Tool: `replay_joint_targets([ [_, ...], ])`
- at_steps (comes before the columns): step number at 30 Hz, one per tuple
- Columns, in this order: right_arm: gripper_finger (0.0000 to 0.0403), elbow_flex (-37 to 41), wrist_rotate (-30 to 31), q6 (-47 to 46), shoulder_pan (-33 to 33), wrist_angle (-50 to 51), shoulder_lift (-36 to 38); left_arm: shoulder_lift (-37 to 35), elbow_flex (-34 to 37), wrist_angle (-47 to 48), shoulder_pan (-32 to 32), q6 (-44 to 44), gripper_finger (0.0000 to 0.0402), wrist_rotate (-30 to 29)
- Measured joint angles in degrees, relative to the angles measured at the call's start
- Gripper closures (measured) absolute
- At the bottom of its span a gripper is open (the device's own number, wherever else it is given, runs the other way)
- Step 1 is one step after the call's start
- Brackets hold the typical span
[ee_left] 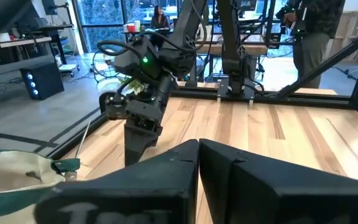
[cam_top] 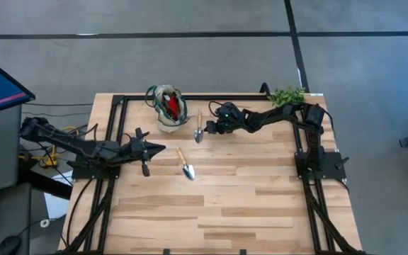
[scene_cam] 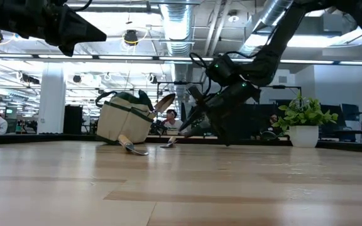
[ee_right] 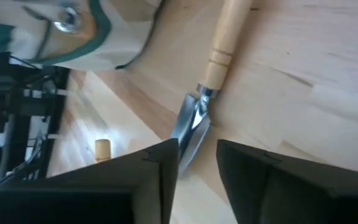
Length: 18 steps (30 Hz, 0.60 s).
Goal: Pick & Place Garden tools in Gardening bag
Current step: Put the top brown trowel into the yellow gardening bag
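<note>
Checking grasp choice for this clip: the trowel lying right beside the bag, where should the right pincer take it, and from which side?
Best at the wooden handle of the trowel, coming from above: it lies flat, handle toward the table's back edge, blade tapering thin. The right pincer now sits open at the blade end, a likely slippier hold.

Blade tip of the trowel (ee_right: 194, 127) hidden behind the right gripper's (ee_right: 197, 165) dark fingers in the right wrist view, handle end cut off by the frame edge. Gardening bag (ee_right: 89, 34) only partly in frame there, contents unseen. Red piece (cam_top: 171, 106) inside the bag from above too small to identify.
</note>
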<state>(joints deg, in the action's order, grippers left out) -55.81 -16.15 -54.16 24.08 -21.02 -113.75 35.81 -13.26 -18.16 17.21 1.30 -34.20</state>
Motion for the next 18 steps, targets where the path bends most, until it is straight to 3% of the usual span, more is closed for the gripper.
replay_joint_targets([
  [8, 0.0272, -3.8, 3.4, -0.4, -1.2, 7.9, 0.0, 0.0, 0.0, 0.4, 0.0, 0.0, 0.0401, 0.0],
  [18, 0.0284, -4.1, 8.7, -1.0, -3.3, 8.6, 0.0, 0.0, 0.0, 0.4, 0.0, 0.0, 0.0401, 0.0],
])
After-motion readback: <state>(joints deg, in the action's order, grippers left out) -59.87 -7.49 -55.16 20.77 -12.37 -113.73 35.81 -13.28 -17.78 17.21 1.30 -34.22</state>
